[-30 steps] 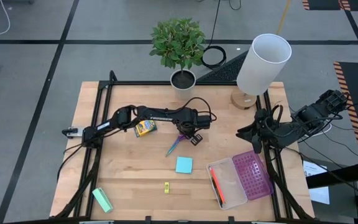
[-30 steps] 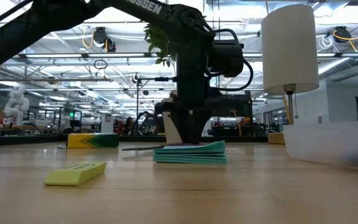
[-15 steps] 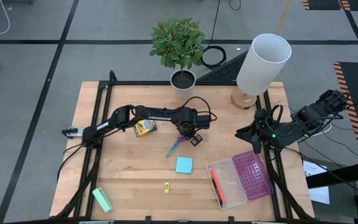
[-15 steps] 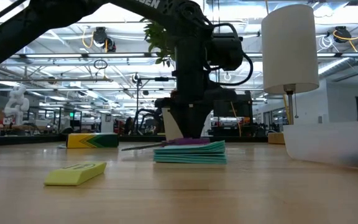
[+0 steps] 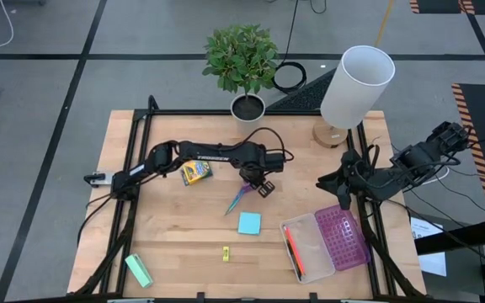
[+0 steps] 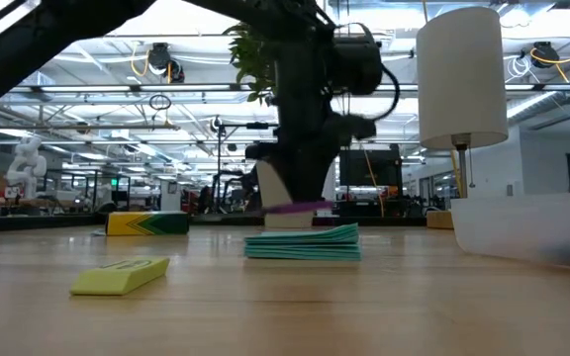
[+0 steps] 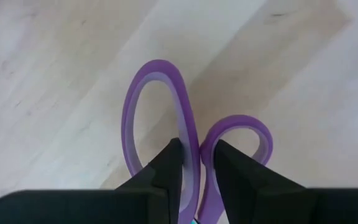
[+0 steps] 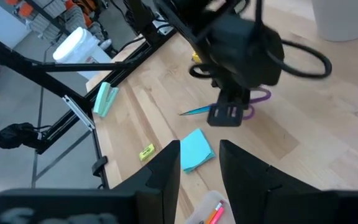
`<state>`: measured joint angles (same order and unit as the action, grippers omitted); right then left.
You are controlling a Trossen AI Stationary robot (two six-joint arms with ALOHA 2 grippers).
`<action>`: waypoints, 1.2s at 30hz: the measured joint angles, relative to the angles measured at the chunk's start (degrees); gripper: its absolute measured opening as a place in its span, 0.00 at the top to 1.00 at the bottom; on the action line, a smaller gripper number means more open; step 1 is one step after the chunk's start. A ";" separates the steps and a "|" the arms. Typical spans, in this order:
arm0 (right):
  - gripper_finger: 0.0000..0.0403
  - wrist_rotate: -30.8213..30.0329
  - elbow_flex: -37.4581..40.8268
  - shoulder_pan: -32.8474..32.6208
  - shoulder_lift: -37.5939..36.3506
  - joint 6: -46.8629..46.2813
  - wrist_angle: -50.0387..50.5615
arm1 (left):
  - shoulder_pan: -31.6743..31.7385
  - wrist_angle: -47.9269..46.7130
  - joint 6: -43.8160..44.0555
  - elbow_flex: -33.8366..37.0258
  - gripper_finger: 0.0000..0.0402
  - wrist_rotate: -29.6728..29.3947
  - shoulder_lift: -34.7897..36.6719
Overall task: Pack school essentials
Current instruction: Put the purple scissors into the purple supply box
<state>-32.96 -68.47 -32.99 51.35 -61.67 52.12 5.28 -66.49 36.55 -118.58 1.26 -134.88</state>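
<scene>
Between the left end effector (image 7: 197, 171) fingers, purple-handled scissors (image 7: 166, 134) are clamped where the two loops meet.

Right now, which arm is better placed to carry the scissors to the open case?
Left. Its tool is shut on the purple-handled scissors, which look lifted in the low view. The right tool waits open at the table's right edge, beside the open case.
</scene>
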 joint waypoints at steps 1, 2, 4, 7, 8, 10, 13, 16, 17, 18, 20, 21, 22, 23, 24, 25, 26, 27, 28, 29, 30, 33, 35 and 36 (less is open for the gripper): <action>0.74 0.00 0.00 0.00 0.10 -0.02 0.00 | -0.01 -0.04 0.00 -0.01 0.78 0.11 0.60; 0.74 0.01 0.00 0.00 0.09 -0.02 -0.02 | -0.02 0.01 0.15 -0.02 0.78 0.14 1.49; 0.74 0.19 0.00 0.00 0.06 0.26 0.11 | 0.00 0.24 0.97 -0.07 0.78 -0.35 3.02; 0.74 1.71 0.00 -0.04 -0.46 0.69 1.05 | 0.06 0.58 1.77 -0.07 0.78 -1.83 6.03; 0.74 1.98 0.00 -0.04 -0.65 0.69 1.41 | 0.09 0.78 2.19 -0.07 0.78 -2.46 6.97; 0.74 2.80 0.00 -0.07 -0.86 0.72 2.10 | 0.16 1.11 3.00 -0.13 0.78 -3.47 8.98; 0.74 2.83 0.00 -0.07 -0.96 0.83 3.04 | 0.15 2.42 3.87 -0.13 0.78 -5.20 11.65; 0.74 2.25 0.00 -0.04 -0.71 1.39 3.03 | 0.15 4.56 4.50 -0.13 0.78 -6.39 14.42; 0.74 1.20 0.01 -0.06 -0.51 1.36 3.02 | 0.15 5.67 4.60 -0.13 0.78 -6.96 15.13; 0.74 0.03 0.19 -0.05 -0.31 1.29 2.67 | 0.15 6.93 4.92 -0.13 0.78 -7.35 15.89; 0.73 -1.96 1.46 -0.04 -0.28 1.08 0.65 | 0.15 8.72 5.86 -0.13 0.78 -7.80 17.29; 0.73 -2.55 2.41 -0.02 -0.32 1.25 -0.91 | 0.15 10.26 5.95 -0.13 0.78 -7.99 17.92; 0.72 -2.98 3.50 0.02 -0.30 1.94 -3.45 | 0.15 12.01 5.99 -0.13 0.78 -8.07 18.66; 0.71 -3.05 4.87 0.07 -0.32 2.76 -6.41 | 0.06 13.68 5.96 -0.13 0.78 -8.47 19.09; 0.70 -3.14 6.39 0.27 -0.36 3.68 -9.66 | -0.06 15.29 5.96 -0.13 0.78 -8.78 19.64; 0.69 -3.10 7.94 0.56 -0.37 4.67 -13.16 | -0.13 16.93 5.97 -0.13 0.78 -8.90 20.15; 0.68 -3.04 9.66 0.86 -0.37 5.70 -17.09 | -0.16 18.78 5.97 -0.13 0.78 -9.05 20.52; 0.66 -3.05 11.59 1.20 -0.37 6.74 -21.36 | -0.20 20.54 5.97 -0.13 0.78 -9.07 20.81; 0.64 -3.05 13.43 1.63 -0.37 7.73 -25.42 | -0.33 22.41 5.97 -0.13 0.78 -9.07 21.06; 0.63 -3.03 15.20 2.05 -0.37 8.63 -28.89 | -0.47 24.19 5.97 -0.13 0.78 -9.19 21.27; 0.61 -3.03 17.04 2.47 -0.37 9.45 -32.36 | -0.62 25.91 5.97 -0.13 0.78 -9.24 21.46; 0.55 -2.99 20.58 3.71 -0.46 11.56 -37.92 | -1.32 30.95 5.85 -0.13 0.78 -9.25 21.54; 0.51 -3.14 21.51 4.79 -0.57 11.82 -38.17 | -1.89 33.65 5.59 -0.13 0.78 -9.29 21.52; 0.49 -3.16 21.64 5.42 -0.58 11.85 -38.18 | -2.20 34.91 5.58 -0.13 0.78 -9.38 21.50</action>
<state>-36.12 -46.83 -27.57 50.76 -49.82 13.93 3.08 -31.59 42.13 -118.72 -8.13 -113.38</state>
